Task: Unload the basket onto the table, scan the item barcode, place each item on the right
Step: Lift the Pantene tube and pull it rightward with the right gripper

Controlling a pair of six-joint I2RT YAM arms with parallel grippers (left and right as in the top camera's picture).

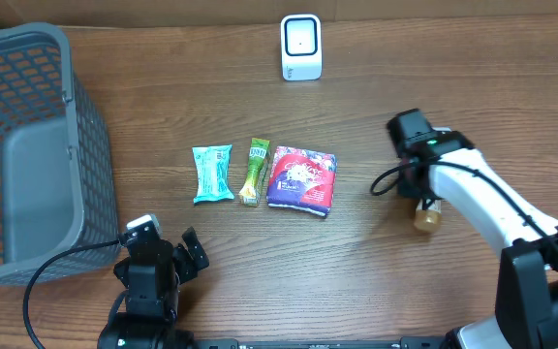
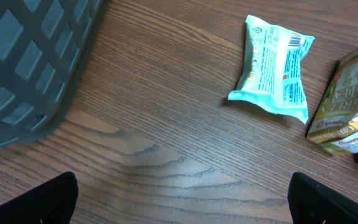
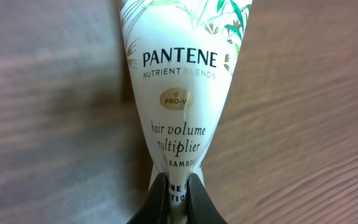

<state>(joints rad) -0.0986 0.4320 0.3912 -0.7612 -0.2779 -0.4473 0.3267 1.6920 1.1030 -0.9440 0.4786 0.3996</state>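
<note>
A white Pantene tube [image 3: 179, 74] lies on the wooden table, and my right gripper [image 3: 179, 188] is shut on its body near the cap, label side up. No barcode shows on the tube. In the overhead view only its gold cap [image 1: 426, 216] sticks out from under the right arm [image 1: 473, 194]. The white scanner [image 1: 300, 47] stands at the back centre. My left gripper [image 2: 182, 185] hangs open and empty over bare wood near the front left, short of a teal packet [image 2: 272, 68] whose barcode [image 2: 298, 41] faces up.
A grey mesh basket [image 1: 27, 145] fills the left side. A teal packet [image 1: 212, 174], a green packet [image 1: 255, 171] and a purple packet [image 1: 301, 179] lie in a row mid-table. The green packet [image 2: 347, 106] shows at the left wrist view's right edge.
</note>
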